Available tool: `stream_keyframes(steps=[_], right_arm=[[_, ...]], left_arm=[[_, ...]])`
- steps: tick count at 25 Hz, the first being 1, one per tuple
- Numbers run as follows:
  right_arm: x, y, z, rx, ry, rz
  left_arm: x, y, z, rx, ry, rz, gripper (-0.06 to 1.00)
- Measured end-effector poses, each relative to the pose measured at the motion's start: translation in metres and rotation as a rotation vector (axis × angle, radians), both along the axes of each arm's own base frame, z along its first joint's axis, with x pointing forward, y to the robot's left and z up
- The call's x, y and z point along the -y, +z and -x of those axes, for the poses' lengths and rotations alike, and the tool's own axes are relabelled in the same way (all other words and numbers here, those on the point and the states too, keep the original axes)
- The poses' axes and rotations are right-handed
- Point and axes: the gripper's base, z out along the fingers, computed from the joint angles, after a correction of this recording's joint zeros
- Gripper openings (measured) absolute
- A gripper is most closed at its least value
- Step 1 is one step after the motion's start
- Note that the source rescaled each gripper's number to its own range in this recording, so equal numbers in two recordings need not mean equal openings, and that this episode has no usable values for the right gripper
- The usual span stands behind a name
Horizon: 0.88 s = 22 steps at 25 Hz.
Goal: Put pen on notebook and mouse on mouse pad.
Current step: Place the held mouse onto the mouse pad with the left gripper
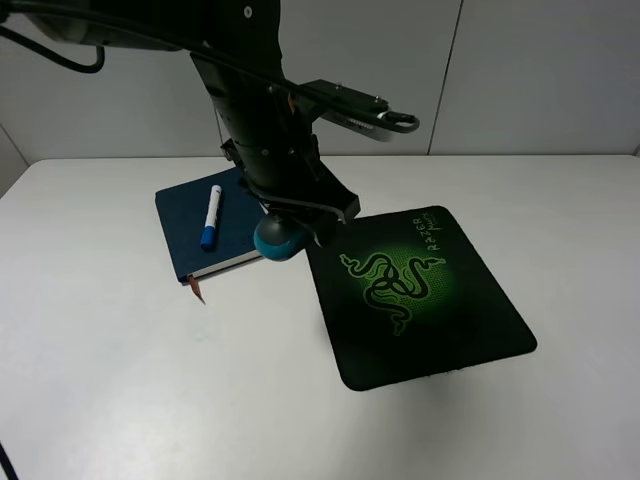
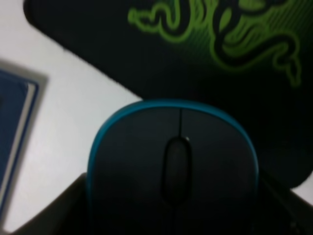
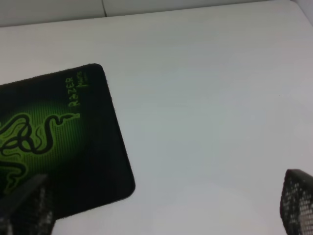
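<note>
The pen, white with a blue cap, lies on top of the dark blue notebook at the back left. My left gripper is shut on the mouse, holding it in the air between the notebook and the near-left edge of the mouse pad. In the left wrist view the mouse fills the foreground, with the mouse pad below it and the notebook off to one side. My right gripper is open over bare table beside the mouse pad.
The white table spreads around the notebook and pad. A reddish ribbon bookmark sticks out of the notebook's near corner. The left arm reaches in from the left.
</note>
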Motion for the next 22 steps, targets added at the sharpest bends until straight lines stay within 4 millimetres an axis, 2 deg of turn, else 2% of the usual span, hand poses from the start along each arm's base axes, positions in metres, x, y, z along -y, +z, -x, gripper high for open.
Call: stream_keyframes(steps=[6,14,22], right_arm=[[0.000,0.000,0.000,0.000,0.000,-0.001],[0.000,0.000,0.000,0.000,0.000,-0.001],[0.000,0.000,0.000,0.000,0.001,-0.001]], left_arm=[[0.020,-0.012,-0.016,-0.017,0.000,0.016,0.51],[0.062,-0.031,-0.025,-0.004,-0.092,0.019,0.51],[0.090,-0.064,-0.039,-0.018,-0.113,0.016,0.51]])
